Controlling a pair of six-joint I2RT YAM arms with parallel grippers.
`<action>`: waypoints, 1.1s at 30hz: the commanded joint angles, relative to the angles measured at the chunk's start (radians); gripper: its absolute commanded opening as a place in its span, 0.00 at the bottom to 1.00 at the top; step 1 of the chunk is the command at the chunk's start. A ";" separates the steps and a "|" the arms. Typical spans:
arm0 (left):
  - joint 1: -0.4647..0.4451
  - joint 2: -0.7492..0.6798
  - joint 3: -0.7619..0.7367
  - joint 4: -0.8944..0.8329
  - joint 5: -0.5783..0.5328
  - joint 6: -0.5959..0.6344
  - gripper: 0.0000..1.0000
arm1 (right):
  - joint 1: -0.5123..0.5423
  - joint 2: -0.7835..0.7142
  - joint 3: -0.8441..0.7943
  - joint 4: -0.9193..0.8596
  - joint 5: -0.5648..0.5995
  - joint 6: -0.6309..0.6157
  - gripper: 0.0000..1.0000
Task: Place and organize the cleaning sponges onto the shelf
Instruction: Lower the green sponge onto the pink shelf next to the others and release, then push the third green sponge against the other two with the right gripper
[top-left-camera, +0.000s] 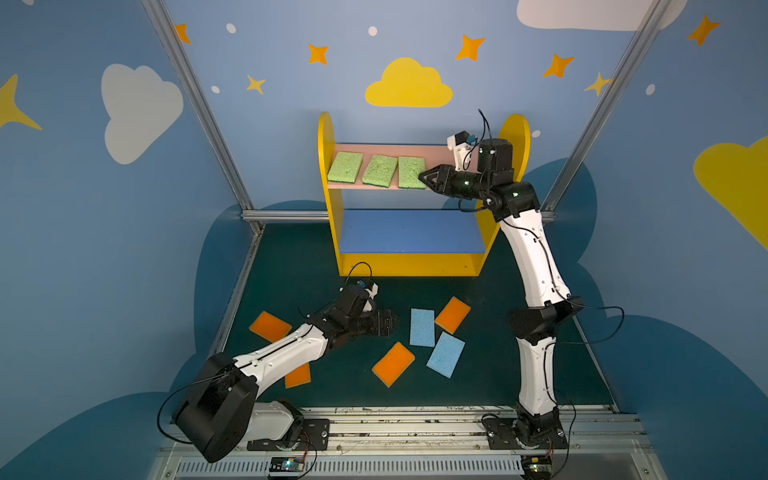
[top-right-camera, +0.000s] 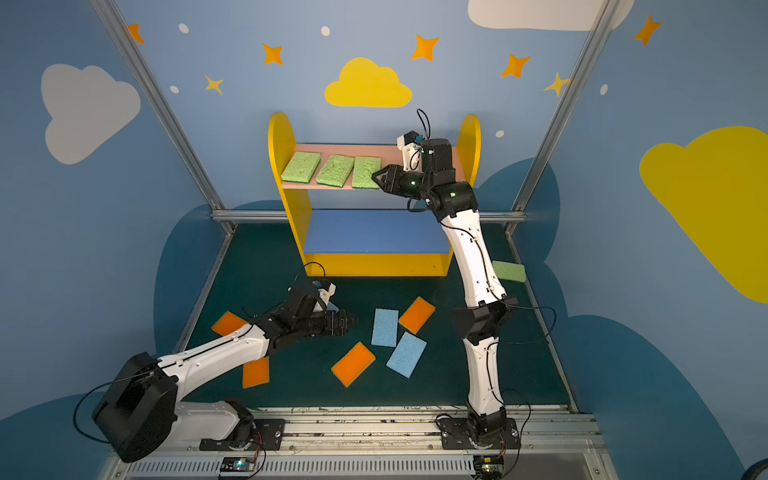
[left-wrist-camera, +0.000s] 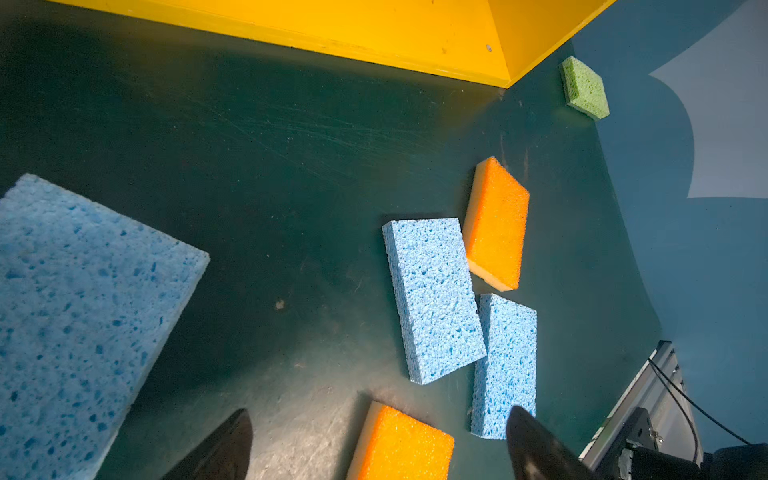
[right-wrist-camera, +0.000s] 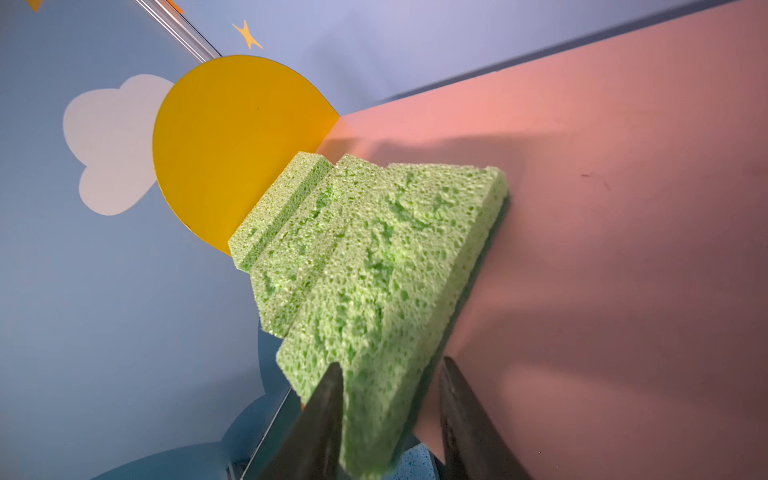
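Dark green floor strewn at 6 o'clock of shelf with four orange sponges and three blue sponges; stray green sponge at 4 o'clock. About a quarter done, seemingly: three shelved green sponges in a row on pink board, blue board bare. Right gripper parted astride the third, released; left gripper spread wide, empty.

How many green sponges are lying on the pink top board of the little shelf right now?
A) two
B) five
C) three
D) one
C: three green sponges lie side by side in a row on the pink board, as both top views show.
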 joint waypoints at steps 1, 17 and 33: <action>0.004 -0.005 0.012 0.002 0.005 0.006 0.95 | -0.002 -0.001 -0.022 0.036 -0.013 -0.001 0.43; 0.005 -0.010 0.018 -0.004 0.005 0.009 0.95 | 0.015 -0.074 -0.185 0.118 -0.019 0.010 0.51; 0.010 -0.016 0.018 -0.021 0.001 0.021 0.95 | 0.047 -0.009 -0.123 0.135 -0.018 0.022 0.48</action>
